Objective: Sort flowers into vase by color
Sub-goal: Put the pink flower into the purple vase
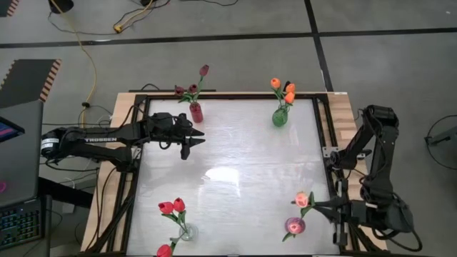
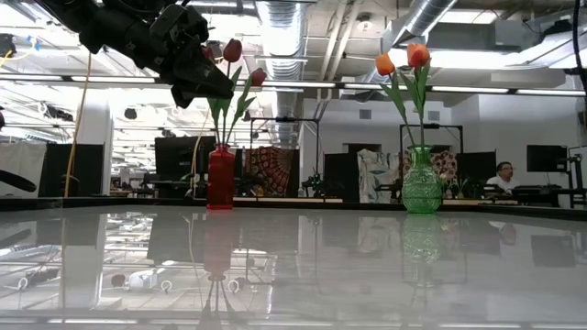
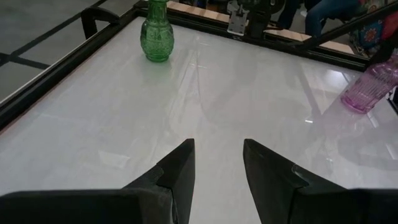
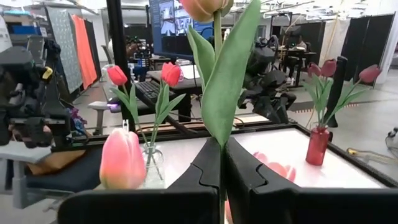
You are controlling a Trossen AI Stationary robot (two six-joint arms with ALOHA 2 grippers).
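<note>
1. Right gripper: fingers pinching stem of a pink tulip, held upright at desk's near right corner, just above pink vase.
2. Second pink tulip close beside.
3. Left gripper: fingers spread, nothing between; hovering over desk near red vase.
4. Red vase: maroon tulips, far left.
5. Green vase: orange tulips, far right.
6. Clear vase: red tulips, near left.
</note>
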